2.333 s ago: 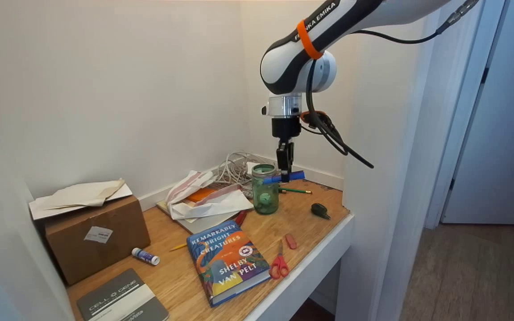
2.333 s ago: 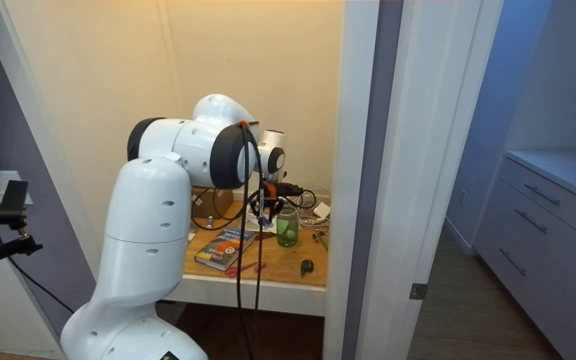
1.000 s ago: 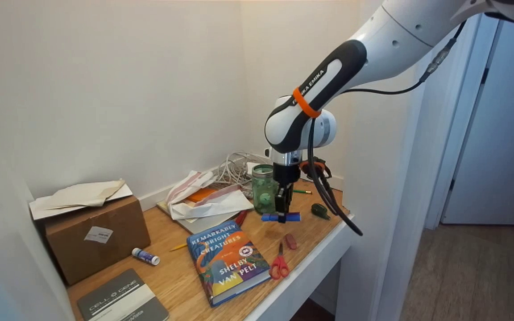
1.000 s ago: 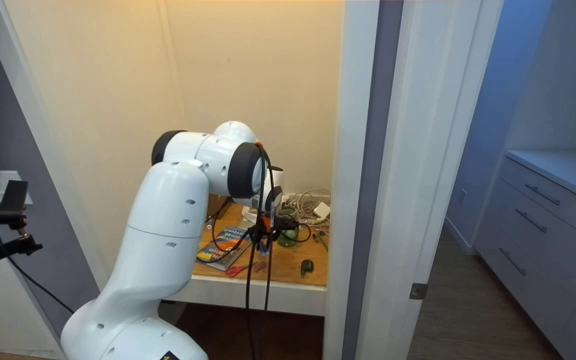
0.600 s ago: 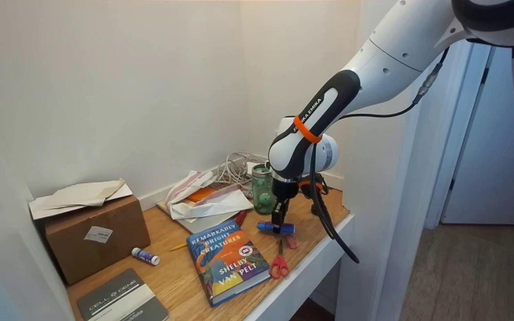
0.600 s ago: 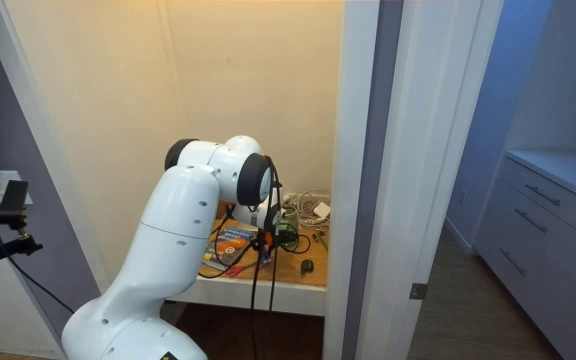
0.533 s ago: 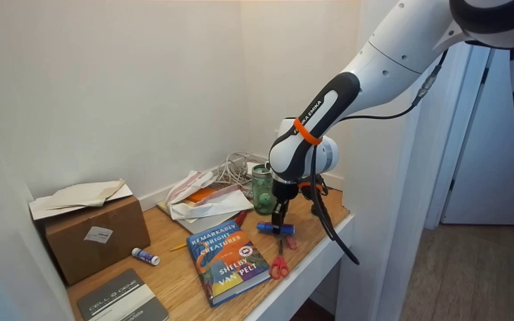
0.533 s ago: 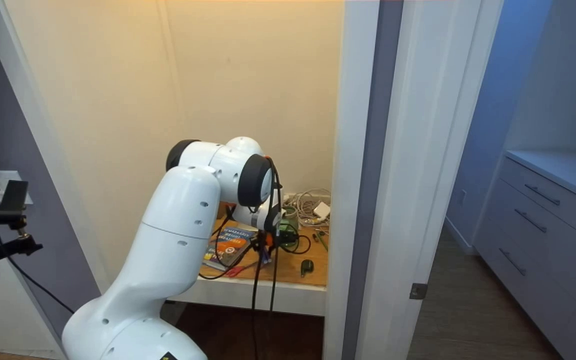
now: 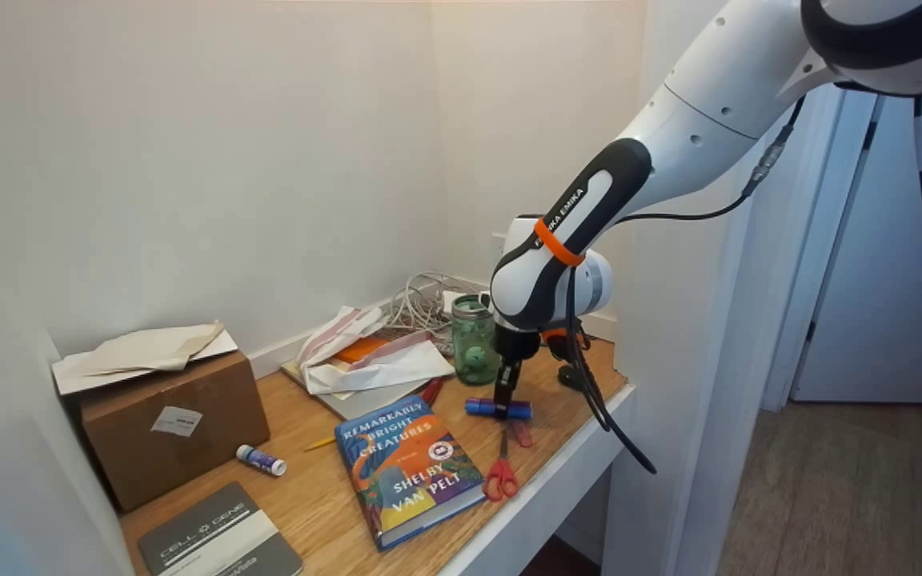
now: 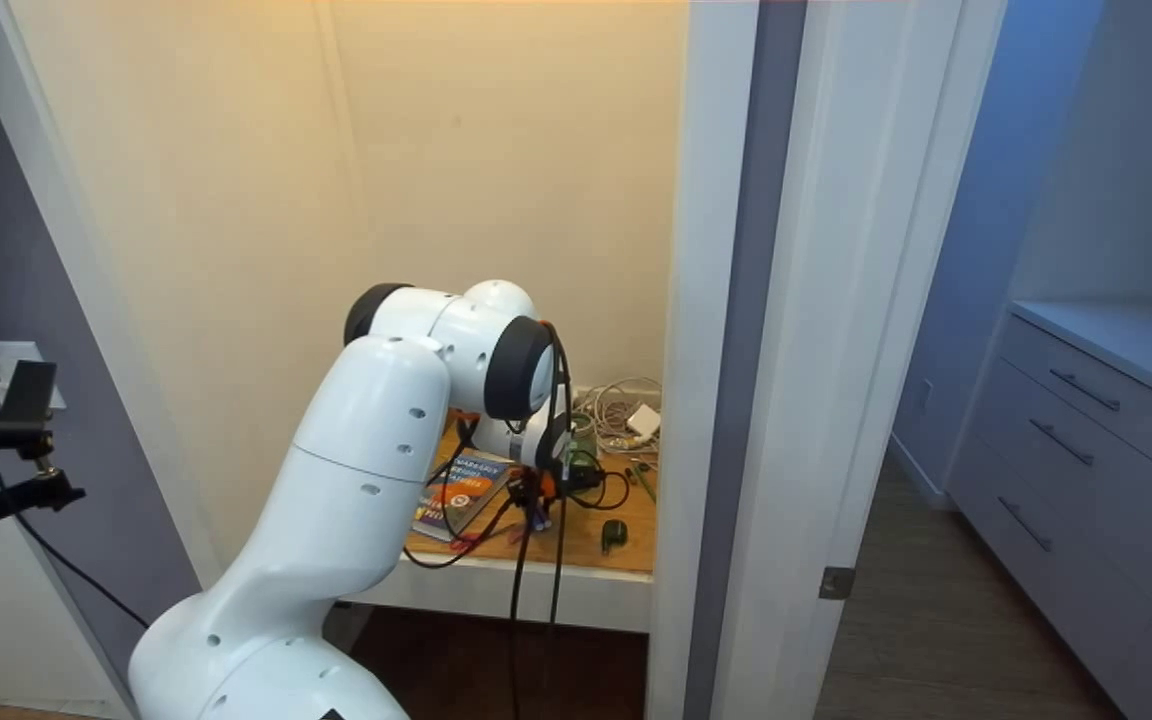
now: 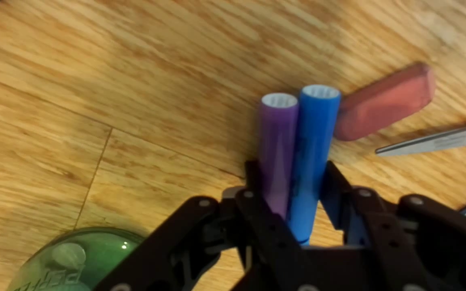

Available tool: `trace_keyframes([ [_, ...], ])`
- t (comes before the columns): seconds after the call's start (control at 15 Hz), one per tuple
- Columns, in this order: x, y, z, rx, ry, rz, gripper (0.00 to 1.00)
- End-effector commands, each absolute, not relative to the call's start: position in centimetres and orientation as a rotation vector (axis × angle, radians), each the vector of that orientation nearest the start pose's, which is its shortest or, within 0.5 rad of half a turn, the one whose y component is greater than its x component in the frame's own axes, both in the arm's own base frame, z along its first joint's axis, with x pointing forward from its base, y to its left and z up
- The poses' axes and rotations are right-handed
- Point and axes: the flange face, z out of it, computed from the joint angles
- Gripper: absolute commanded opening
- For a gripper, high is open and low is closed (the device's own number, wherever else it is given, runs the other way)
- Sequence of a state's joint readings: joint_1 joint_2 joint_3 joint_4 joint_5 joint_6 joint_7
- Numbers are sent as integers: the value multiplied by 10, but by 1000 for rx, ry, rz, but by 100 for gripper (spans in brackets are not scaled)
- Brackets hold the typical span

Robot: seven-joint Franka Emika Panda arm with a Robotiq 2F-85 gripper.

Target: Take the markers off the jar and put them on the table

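A purple marker [image 11: 277, 149] and a blue marker [image 11: 314, 149] lie side by side between my fingers in the wrist view. My gripper [image 11: 290, 173] is shut on both, with one finger against each. In an exterior view my gripper [image 9: 501, 411] holds the markers [image 9: 519, 410] level, at or just above the wooden table [image 9: 545, 380]; I cannot tell whether they touch it. The green glass jar [image 9: 474, 352] stands upright behind the gripper. It shows at the lower left of the wrist view [image 11: 107, 246], and the arm partly hides it in an exterior view [image 10: 584, 430].
A pink eraser [image 11: 386, 103] lies close beside the blue marker. Red-handled scissors [image 9: 501, 480] and a book [image 9: 409, 468] lie nearby. A dark green object [image 10: 614, 535] lies near the front edge. Cables [image 9: 421, 304], papers [image 9: 385, 368] and a cardboard box [image 9: 177, 432] are further back.
My gripper has come down from beside the jar's rim to table level, toward the front edge, still holding the markers. In the last half second it has shifted only slightly.
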State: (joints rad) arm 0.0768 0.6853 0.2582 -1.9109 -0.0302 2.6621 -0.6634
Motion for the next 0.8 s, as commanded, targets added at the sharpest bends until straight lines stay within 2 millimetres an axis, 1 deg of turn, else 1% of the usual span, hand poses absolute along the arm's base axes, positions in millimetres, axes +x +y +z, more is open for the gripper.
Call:
trace_keyframes([
  [0.0,601,205,146,-2642,-1419,-185,47],
  [0.07,602,206,145,-2642,-1417,-185,65],
  [0.2,601,206,146,-2642,-1416,-189,77],
  [0.4,601,205,148,-2645,-1417,-189,100],
  [0.73,602,206,154,-2644,-1422,-191,100],
])
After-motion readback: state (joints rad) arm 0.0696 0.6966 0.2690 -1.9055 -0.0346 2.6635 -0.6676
